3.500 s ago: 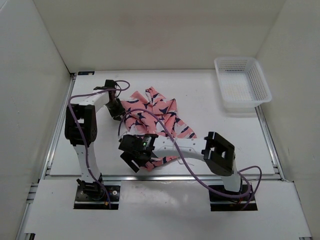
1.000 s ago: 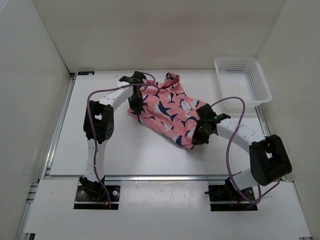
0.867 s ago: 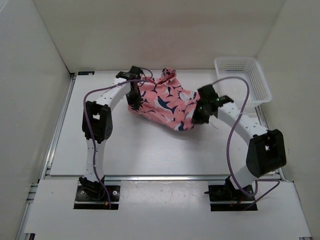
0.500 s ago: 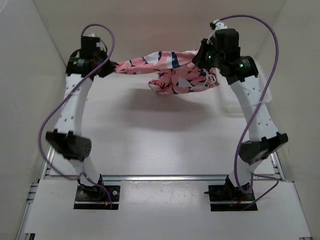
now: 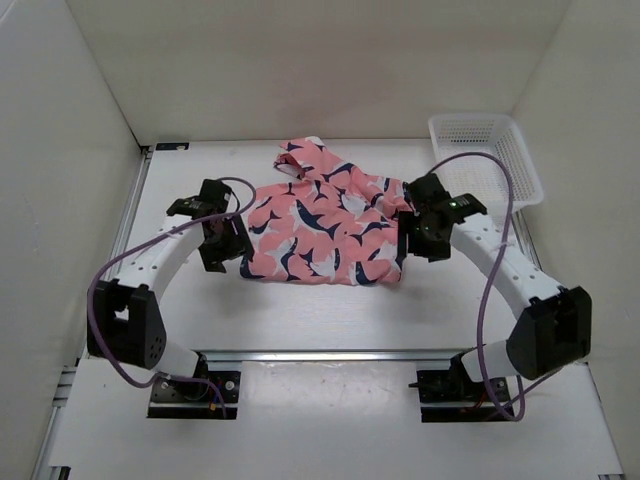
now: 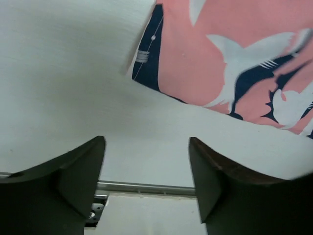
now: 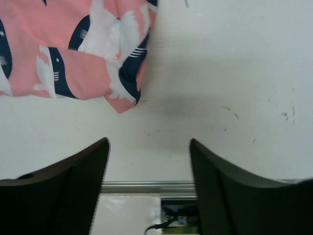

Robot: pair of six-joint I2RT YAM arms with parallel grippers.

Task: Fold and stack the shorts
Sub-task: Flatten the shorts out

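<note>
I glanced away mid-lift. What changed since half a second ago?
The shorts, then held stretched in mid-air, came down and now lie spread on the table. The left gripper and right gripper let go and sit open beside them. The basket stayed put.

no readable text, label, brand or number — not on anything in view

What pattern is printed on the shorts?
The shorts show navy-and-white sharks on salmon pink, clearest in the left wrist view.
</note>
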